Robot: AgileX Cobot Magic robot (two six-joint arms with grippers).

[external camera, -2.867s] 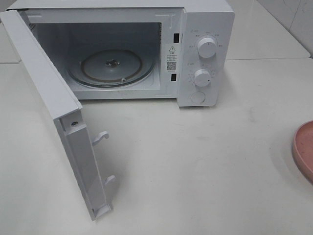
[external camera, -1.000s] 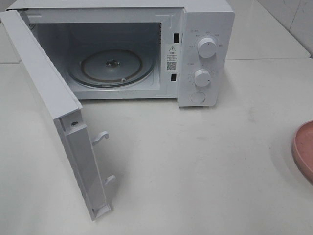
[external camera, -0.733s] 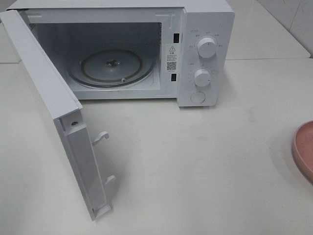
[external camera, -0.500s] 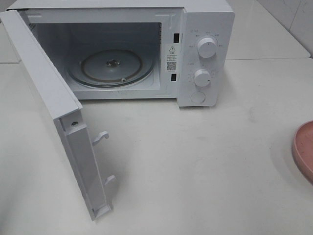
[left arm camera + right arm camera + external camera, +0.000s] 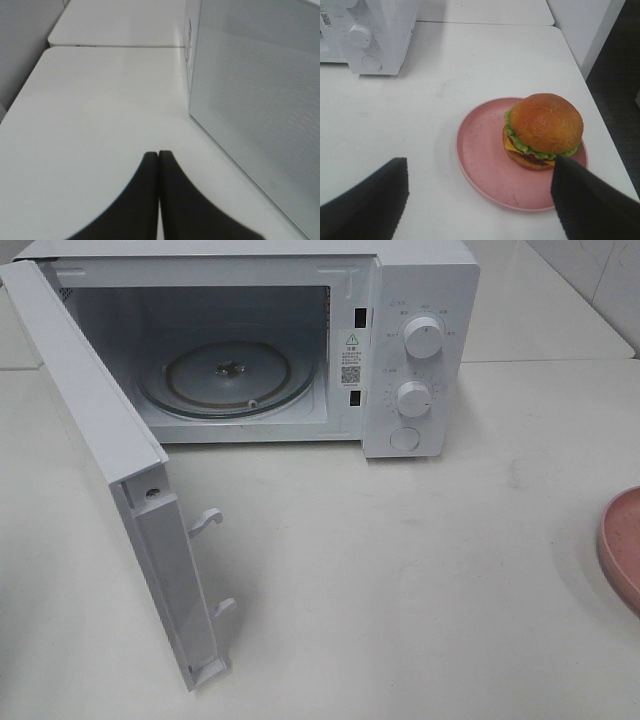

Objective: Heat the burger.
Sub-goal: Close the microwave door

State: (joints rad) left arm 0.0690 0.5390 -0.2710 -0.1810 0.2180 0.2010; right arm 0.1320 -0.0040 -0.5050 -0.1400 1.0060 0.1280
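Only my right wrist view shows the glossy brown-bunned burger [image 5: 543,131], on the round pink plate [image 5: 485,165] at the surface's right edge; my right claw [image 5: 480,200] gapes wide above it. My left claw [image 5: 158,159] is closed, empty, beside the white microwave's open door [image 5: 110,460].

The 2 fingers [image 5: 172,205] of the left gripper [image 5: 158,155] are matte black, curved and tapering; the right gripper [image 5: 480,200] carries broad, black, blunt-edged fingers [image 5: 590,202].

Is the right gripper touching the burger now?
Apart. In the right wrist view the open right gripper hangs above the plate; neither finger meets the burger.
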